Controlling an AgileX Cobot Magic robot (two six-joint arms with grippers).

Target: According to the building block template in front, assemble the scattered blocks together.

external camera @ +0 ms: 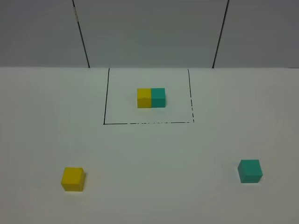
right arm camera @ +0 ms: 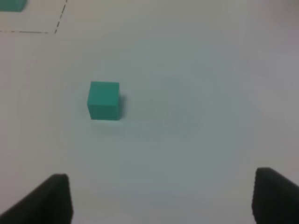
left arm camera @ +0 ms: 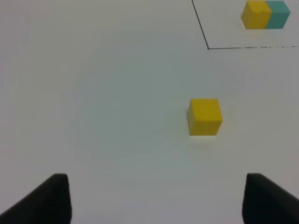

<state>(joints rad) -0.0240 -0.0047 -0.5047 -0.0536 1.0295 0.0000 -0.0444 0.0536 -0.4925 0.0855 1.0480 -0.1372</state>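
The building block template [external camera: 151, 98] stands inside a black drawn rectangle at the table's middle back, yellow cube on the left joined to a teal one on the right; it also shows in the left wrist view [left arm camera: 265, 14]. One loose yellow block [external camera: 73, 179] [left arm camera: 204, 116] lies at the front left. A loose teal block [external camera: 250, 171] [right arm camera: 103, 100] lies at the front right. My left gripper [left arm camera: 156, 200] is open and hangs short of the yellow block, apart from it. Open too, my right gripper [right arm camera: 161, 200] hangs short of the teal block. Neither gripper shows in the exterior view.
The white table [external camera: 154, 154] carries a black outline [external camera: 106, 98], solid on its left side and dashed along the front and right. A grey panelled wall [external camera: 149, 32] rises behind the table.
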